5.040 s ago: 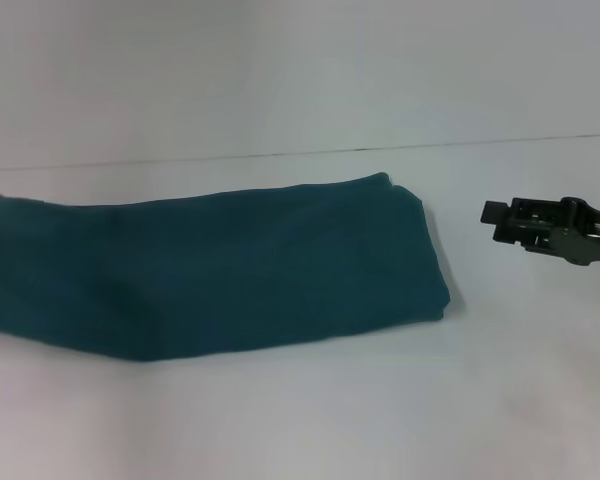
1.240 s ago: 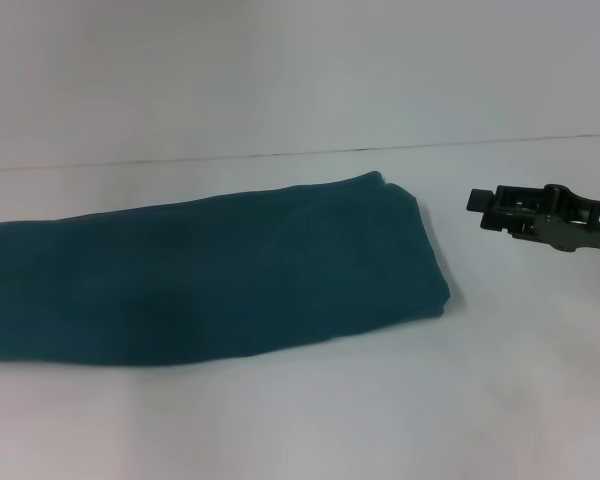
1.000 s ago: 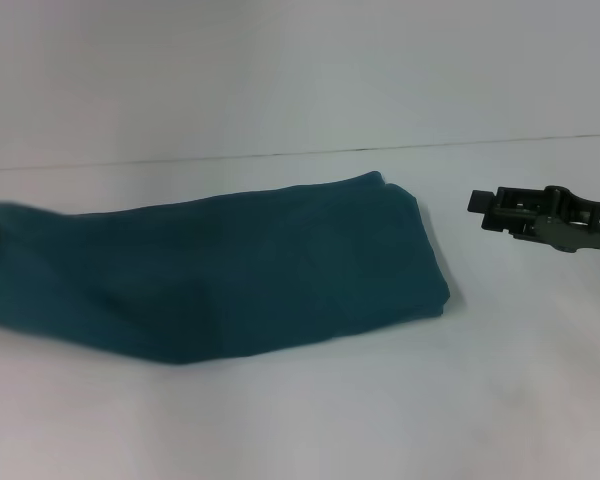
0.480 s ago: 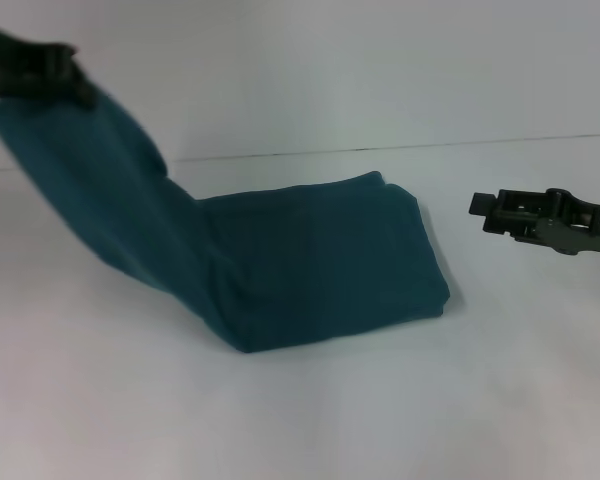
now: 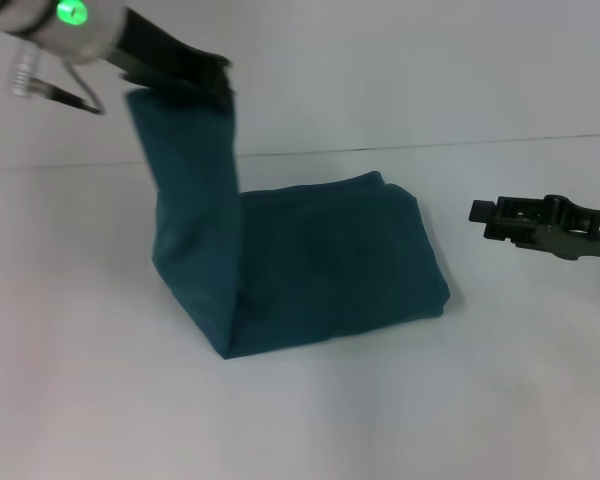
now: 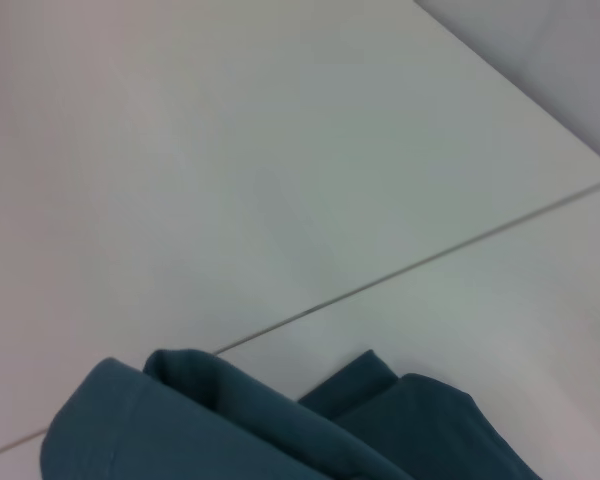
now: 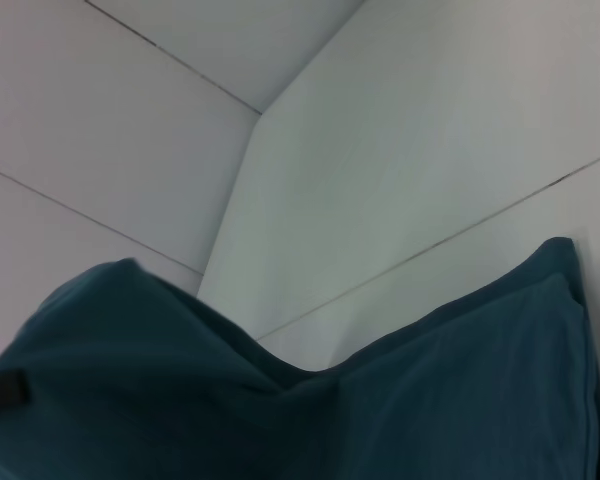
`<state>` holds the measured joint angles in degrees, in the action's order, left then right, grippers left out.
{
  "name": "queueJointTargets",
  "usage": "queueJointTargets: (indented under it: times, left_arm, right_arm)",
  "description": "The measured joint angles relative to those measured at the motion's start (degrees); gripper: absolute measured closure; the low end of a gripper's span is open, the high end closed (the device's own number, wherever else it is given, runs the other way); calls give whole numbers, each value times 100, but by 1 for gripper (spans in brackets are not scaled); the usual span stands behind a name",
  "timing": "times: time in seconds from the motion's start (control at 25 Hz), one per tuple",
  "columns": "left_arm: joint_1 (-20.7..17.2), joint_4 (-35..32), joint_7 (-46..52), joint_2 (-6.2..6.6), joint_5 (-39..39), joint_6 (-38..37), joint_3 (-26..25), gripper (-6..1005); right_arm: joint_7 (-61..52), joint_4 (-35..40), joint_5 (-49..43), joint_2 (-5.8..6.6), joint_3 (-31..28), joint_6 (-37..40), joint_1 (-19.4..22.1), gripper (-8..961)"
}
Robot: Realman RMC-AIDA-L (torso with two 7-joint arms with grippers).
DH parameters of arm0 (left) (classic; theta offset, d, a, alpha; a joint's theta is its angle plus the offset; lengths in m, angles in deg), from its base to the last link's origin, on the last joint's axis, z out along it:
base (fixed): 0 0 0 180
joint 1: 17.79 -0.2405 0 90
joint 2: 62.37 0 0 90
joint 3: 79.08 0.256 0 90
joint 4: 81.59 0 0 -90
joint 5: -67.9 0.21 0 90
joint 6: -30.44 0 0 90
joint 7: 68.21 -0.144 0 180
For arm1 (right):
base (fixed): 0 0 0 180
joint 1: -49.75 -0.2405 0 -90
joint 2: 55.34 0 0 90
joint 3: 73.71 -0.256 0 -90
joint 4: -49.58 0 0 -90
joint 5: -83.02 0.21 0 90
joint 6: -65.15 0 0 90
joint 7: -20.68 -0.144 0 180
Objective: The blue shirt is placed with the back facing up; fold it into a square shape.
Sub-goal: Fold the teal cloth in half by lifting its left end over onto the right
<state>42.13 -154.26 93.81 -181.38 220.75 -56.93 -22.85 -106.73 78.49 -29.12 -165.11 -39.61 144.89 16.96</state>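
The blue shirt (image 5: 330, 265) is a dark teal strip folded lengthwise on the white table. Its right half lies flat. Its left end hangs upright from my left gripper (image 5: 212, 80), which is shut on the cloth's top edge, high above the table at the back left. My right gripper (image 5: 480, 212) hovers low, right of the shirt's right edge and apart from it, holding nothing. The shirt also shows in the left wrist view (image 6: 280, 430) and in the right wrist view (image 7: 400, 400), where the lifted end rises as a hump.
The white table (image 5: 400, 400) runs back to a seam line (image 5: 500, 141) with another white tabletop behind it. Bare tabletop lies in front of the shirt and to its left, where the cloth lay before.
My left gripper has taken the shirt's left end, lifted it off the table and carried it up and to the right. The right gripper has barely moved.
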Motion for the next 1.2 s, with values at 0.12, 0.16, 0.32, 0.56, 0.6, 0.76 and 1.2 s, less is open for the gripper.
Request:
queueJointTargets:
  times: [0.12, 0.16, 0.32, 0.56, 0.6, 0.76, 1.2]
  left_arm:
    - [35, 101, -21, -92, 3, 328, 559, 966]
    - [45, 122, -31, -119, 5, 427, 703, 966]
    - [54, 178, -189, -337, 198, 889, 1214, 966]
    - [202, 560, -129, -539, 645, 1432, 2138, 967]
    - [256, 661, -120, -538, 639, 1484, 2184, 967]
    - [362, 795, -100, -546, 620, 1604, 2250, 967]
    - [734, 1267, 98, -552, 620, 1886, 2471, 967]
  right_arm:
    - [-5, 0, -8, 0, 0, -2, -21, 385]
    - [-4, 0, -9, 0, 1, -3, -24, 385]
    - [-2, 0, -10, 0, 0, -23, -26, 385]
    - [-15, 0, -10, 0, 4, -43, -26, 385]
    - [-15, 0, -10, 0, 5, -45, -26, 385]
    - [-15, 0, -10, 0, 8, -63, -23, 384]
    - [-26, -8, -10, 0, 9, -77, -23, 384]
